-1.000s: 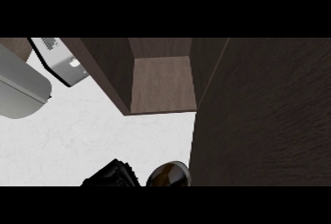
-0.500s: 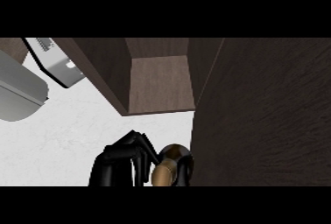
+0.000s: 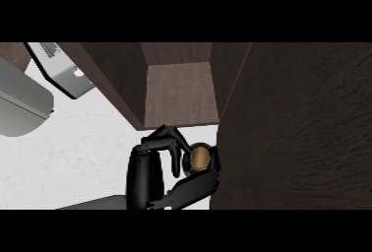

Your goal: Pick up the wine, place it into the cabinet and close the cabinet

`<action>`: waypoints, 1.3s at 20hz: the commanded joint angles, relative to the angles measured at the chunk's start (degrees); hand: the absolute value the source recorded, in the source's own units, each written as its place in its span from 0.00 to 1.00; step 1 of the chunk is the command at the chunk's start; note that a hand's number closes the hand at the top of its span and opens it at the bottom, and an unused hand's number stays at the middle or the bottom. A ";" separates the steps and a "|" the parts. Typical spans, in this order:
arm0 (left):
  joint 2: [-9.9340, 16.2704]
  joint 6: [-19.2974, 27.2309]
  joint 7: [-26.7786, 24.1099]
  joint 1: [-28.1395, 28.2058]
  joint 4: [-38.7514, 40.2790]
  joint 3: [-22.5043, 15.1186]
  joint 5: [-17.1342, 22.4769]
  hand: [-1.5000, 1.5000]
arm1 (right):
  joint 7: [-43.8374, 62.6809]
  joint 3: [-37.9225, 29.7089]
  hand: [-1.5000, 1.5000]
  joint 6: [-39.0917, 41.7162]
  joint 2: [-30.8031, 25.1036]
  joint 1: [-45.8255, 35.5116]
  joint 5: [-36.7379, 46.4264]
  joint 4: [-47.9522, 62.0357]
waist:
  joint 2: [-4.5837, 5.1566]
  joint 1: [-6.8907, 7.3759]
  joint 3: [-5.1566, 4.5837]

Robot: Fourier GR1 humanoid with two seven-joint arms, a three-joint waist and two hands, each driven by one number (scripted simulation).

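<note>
Wine [image 3: 200, 156], cork-topped, is held enclosed by curled fingers of the left hand [image 3: 156, 167] just below the open cabinet [image 3: 180, 93] at twelve o'clock; transport is judged underway, and insertion upward onto the shelf is required next.

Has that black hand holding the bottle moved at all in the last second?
Yes. The black hand curled round the cork-topped wine bottle has moved up the view, toward the open dark wooden cabinet.

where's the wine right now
In the head view the wine is low and just right of centre, held in the black hand, just below the open cabinet and beside its dark door.
</note>
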 commanded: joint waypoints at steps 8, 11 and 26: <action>-1.53 0.59 -4.89 -0.84 8.23 -1.27 5.55 1.00 | 0.17 -2.15 0.00 0.69 -0.52 -0.95 -3.37 0.26 | 0.20 0.29 -0.02; -2.10 0.59 -7.87 2.35 7.80 -2.23 4.96 1.00 | 1.61 -1.08 0.00 -0.69 0.21 -0.91 -2.63 -2.15 | 0.21 0.35 -0.18; -5.33 -0.91 -11.38 -4.99 12.11 2.93 13.77 1.00 | 1.35 -4.72 0.00 0.65 -1.78 -3.34 -6.02 1.17 | 0.91 -0.88 -0.19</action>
